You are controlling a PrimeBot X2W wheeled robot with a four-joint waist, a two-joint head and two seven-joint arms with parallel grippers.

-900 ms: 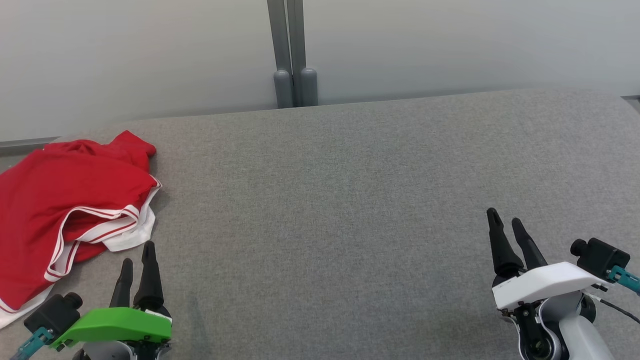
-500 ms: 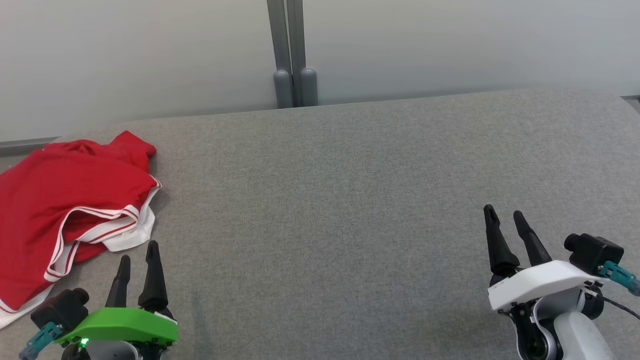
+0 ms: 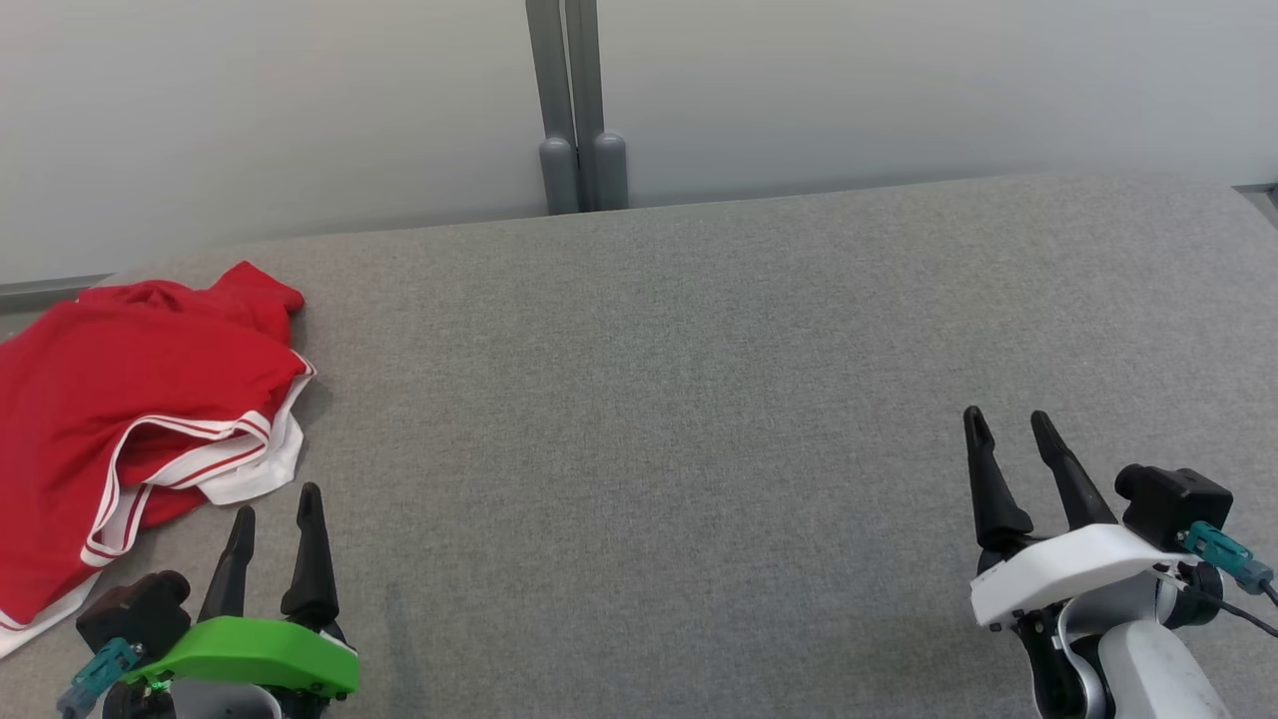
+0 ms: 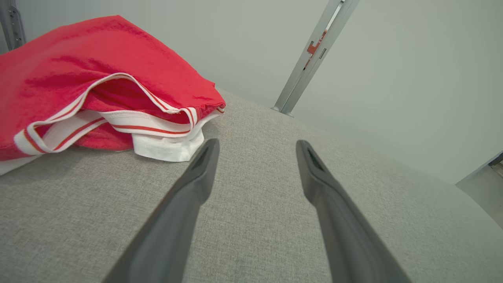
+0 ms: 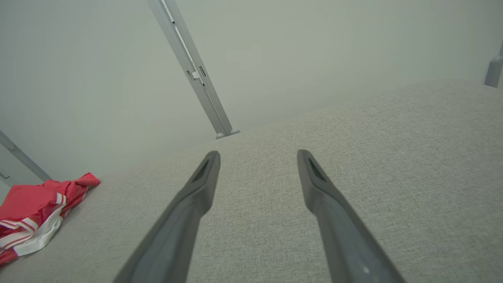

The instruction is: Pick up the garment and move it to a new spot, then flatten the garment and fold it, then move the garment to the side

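A crumpled red garment (image 3: 120,399) with white, red-striped trim lies bunched at the far left of the grey fabric surface (image 3: 699,399). Its white hem (image 4: 165,147) sits just ahead and left of my left gripper (image 4: 255,147), whose fingers stand apart with nothing between them. In the head view the left gripper (image 3: 277,504) is at the lower left, a short way below the garment's hem. My right gripper (image 3: 1006,421) is open and empty at the lower right, far from the garment (image 5: 31,214), above bare fabric.
A pale wall runs behind the surface, with a grey upright post (image 3: 569,100) at its back edge near the middle. The surface's back edge (image 3: 799,195) slants down toward the left end in the head view. A wide stretch of grey fabric lies between the two grippers.
Both grippers' fingers are still wide apart. The left gripper has stayed about as high in the head view and the right one edged up. The whole picture shifted a little left; the garment has not moved.
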